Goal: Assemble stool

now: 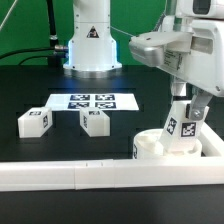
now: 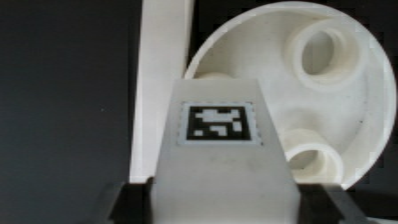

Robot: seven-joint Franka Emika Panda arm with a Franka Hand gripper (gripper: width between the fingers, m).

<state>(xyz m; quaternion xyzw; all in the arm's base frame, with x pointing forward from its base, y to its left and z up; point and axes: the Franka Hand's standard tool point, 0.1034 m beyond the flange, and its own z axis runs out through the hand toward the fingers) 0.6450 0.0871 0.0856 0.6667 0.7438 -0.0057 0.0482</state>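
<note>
I have my tool (image 1: 188,105) closed on a tagged stool leg (image 1: 178,126) over the round seat (image 1: 150,148) on the tabletop (image 1: 40,85).

Tagged leg (image 1: 183,120) upright at round seat (image 1: 160,147), two legs (image 1: 35,120) (image 1: 95,119) lying apart

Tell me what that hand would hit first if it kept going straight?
The hand grips a leg pointing ahead; that leg would likely meet the round seat first, though depth is unclear.

Tagged leg (image 2: 217,160) between jaws, round seat (image 2: 267,70) behind.
</note>
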